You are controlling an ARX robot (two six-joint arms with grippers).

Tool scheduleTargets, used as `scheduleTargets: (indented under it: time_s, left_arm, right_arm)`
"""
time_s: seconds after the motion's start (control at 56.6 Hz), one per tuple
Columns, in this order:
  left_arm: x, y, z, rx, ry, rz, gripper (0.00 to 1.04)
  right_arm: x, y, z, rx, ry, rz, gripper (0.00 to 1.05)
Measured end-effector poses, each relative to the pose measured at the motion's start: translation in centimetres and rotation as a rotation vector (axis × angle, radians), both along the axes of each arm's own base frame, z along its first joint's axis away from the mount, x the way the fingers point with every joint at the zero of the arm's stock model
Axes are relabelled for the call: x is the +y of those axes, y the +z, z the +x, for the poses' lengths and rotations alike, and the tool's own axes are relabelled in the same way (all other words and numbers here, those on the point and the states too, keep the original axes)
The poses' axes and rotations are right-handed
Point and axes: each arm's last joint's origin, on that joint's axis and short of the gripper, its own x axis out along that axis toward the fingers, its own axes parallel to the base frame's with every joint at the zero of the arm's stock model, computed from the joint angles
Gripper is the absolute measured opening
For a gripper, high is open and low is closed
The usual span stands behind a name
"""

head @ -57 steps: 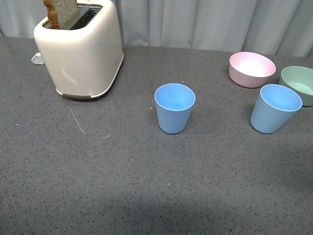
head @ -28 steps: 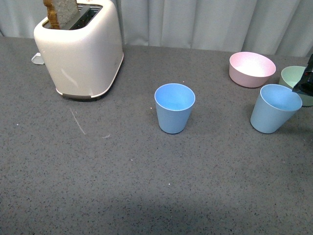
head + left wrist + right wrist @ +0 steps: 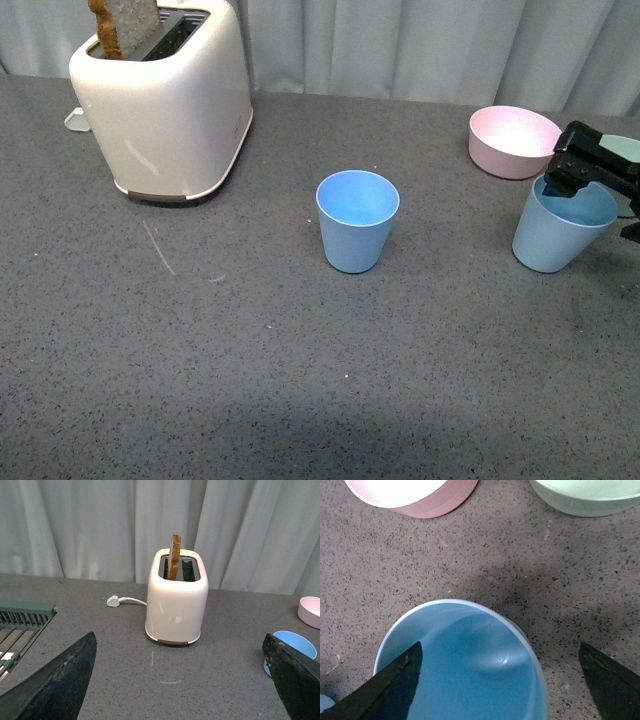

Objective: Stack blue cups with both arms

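Note:
Two light blue cups stand upright on the grey table: one in the middle (image 3: 357, 222), one at the right (image 3: 560, 238). My right gripper (image 3: 595, 205) hangs open just above the right cup's rim. In the right wrist view that cup (image 3: 465, 670) fills the space under the open gripper (image 3: 502, 680); one finger (image 3: 395, 685) overlaps its rim, the other finger (image 3: 610, 680) is outside it. My left gripper (image 3: 175, 690) is open and holds nothing, well back from the middle cup (image 3: 296, 647), which is partly hidden by a finger (image 3: 295, 680). The left arm does not show in the front view.
A cream toaster (image 3: 165, 100) with a slice of toast stands at the back left. A pink bowl (image 3: 510, 140) and a pale green bowl (image 3: 590, 495) sit close behind the right cup. A wire rack (image 3: 20, 625) and a white plug (image 3: 114, 600) lie left of the toaster.
My right gripper has come in from the right edge and moved left to hang over the right cup. Neither cup has moved.

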Motion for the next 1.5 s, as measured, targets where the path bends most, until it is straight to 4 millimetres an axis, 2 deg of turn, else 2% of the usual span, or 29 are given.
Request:
scheduleTargets:
  time_s: [0.088, 0.141, 0.442, 0.583, 0.672, 0.725, 0.778, 0.866, 0.919, 0.99, 1.078, 1.185, 1.503]
  left_arm:
    - [0.0, 0.0, 0.0, 0.0, 0.0, 0.0, 0.98]
    - [0.0, 0.0, 0.0, 0.0, 0.0, 0.0, 0.98]
    - [0.0, 0.0, 0.0, 0.0, 0.0, 0.0, 0.98]
    - [0.0, 0.0, 0.0, 0.0, 0.0, 0.0, 0.98]
    - [0.0, 0.0, 0.0, 0.0, 0.0, 0.0, 0.98]
    - [0.0, 0.0, 0.0, 0.0, 0.0, 0.0, 0.98]
    - [0.0, 0.0, 0.0, 0.0, 0.0, 0.0, 0.98]
    - [0.0, 0.0, 0.0, 0.0, 0.0, 0.0, 0.98]
    - [0.0, 0.0, 0.0, 0.0, 0.0, 0.0, 0.98]
    - [0.0, 0.0, 0.0, 0.0, 0.0, 0.0, 0.98]
    - [0.0, 0.0, 0.0, 0.0, 0.0, 0.0, 0.98]
    - [0.0, 0.0, 0.0, 0.0, 0.0, 0.0, 0.98]
    - [0.0, 0.0, 0.0, 0.0, 0.0, 0.0, 0.98]
  right_arm:
    - [0.1, -0.2, 0.1, 0.013, -0.001, 0.0, 0.74]
    - [0.1, -0.3, 0.3, 0.015, -0.005, 0.002, 0.63]
    - [-0.1, -0.2, 0.3, 0.042, -0.018, -0.007, 0.17]
    - [-0.2, -0.1, 0.2, 0.056, -0.014, 0.0, 0.0]
    - [-0.1, 0.7, 0.1, 0.046, -0.001, 0.021, 0.01]
    - [0.3, 1.7, 0.1, 0.024, 0.02, 0.041, 0.01]
    - [1.2, 3.5, -0.1, -0.012, 0.065, 0.076, 0.01]
    - [3.6, 6.0, -0.5, -0.054, 0.168, 0.134, 0.01]
    - [5.7, 7.2, -0.7, -0.07, 0.242, 0.167, 0.01]
    - [8.1, 8.0, -0.8, -0.073, 0.311, 0.196, 0.01]
    - [10.2, 8.4, -1.0, -0.062, 0.367, 0.203, 0.01]
    - [11.9, 8.4, -1.1, -0.039, 0.404, 0.206, 0.01]
    - [13.9, 7.3, -1.4, 0.037, 0.44, 0.189, 0.01]
